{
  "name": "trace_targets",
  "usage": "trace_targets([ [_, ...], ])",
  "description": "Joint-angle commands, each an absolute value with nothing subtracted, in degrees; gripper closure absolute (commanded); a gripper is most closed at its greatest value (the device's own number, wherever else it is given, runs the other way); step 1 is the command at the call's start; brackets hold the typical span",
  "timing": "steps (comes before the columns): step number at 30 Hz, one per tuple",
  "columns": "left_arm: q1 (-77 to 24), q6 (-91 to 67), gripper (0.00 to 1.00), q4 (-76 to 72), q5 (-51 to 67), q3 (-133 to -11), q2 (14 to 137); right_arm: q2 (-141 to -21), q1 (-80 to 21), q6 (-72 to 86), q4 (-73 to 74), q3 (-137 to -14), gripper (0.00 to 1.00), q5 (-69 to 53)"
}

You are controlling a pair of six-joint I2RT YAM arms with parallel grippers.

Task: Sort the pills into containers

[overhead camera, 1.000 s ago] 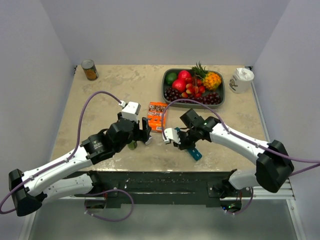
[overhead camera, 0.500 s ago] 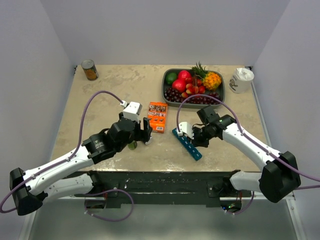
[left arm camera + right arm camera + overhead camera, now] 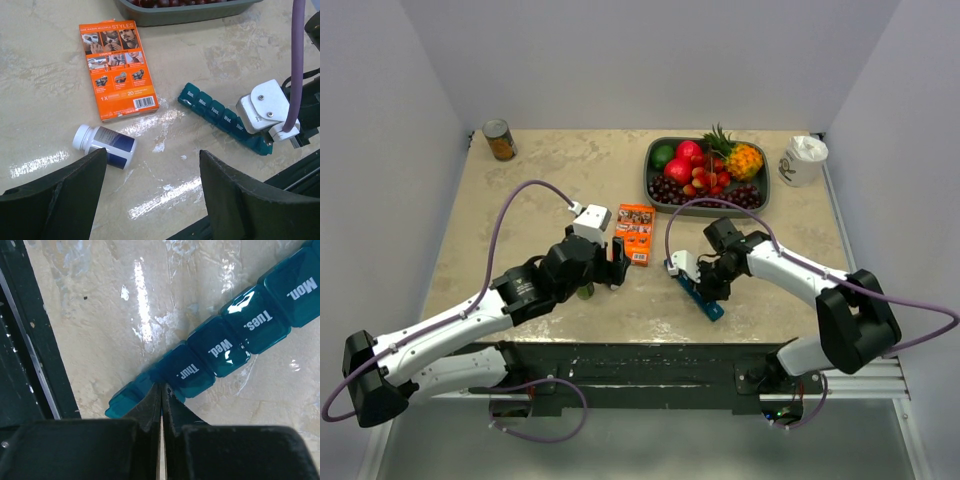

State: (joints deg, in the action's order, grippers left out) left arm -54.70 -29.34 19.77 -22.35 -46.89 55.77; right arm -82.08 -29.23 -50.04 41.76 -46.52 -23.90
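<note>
Lying diagonally on the beige table point(image 3: 540, 190) near its front edge, R of centre, the slim teal pill-organizer strip point(image 3: 215, 114) shows shut lids marked Sun. to Thur.; later days' labels are hidden by the right gripper point(image 3: 161, 389). Its jaws are pressed together, tips touching the strip by Thur. Left gripper point(image 3: 152, 170) hovers w/ jaws spread. Contents can't be made out thru the tinted lids.
</note>
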Motion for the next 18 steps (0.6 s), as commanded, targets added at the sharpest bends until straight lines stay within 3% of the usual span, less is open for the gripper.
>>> trace_targets([
  [1, -54.3, -28.4, 0.21, 16.8, -21.9, -46.1, 55.4, -85.3, -29.4, -50.1, 39.4, -44.2, 1.0, -20.1],
  [18, -54.3, -26.5, 0.21, 15.0, -19.6, -44.1, 54.0, -70.6, -28.9, -53.3, 54.8, -52.8, 0.95, -26.8],
])
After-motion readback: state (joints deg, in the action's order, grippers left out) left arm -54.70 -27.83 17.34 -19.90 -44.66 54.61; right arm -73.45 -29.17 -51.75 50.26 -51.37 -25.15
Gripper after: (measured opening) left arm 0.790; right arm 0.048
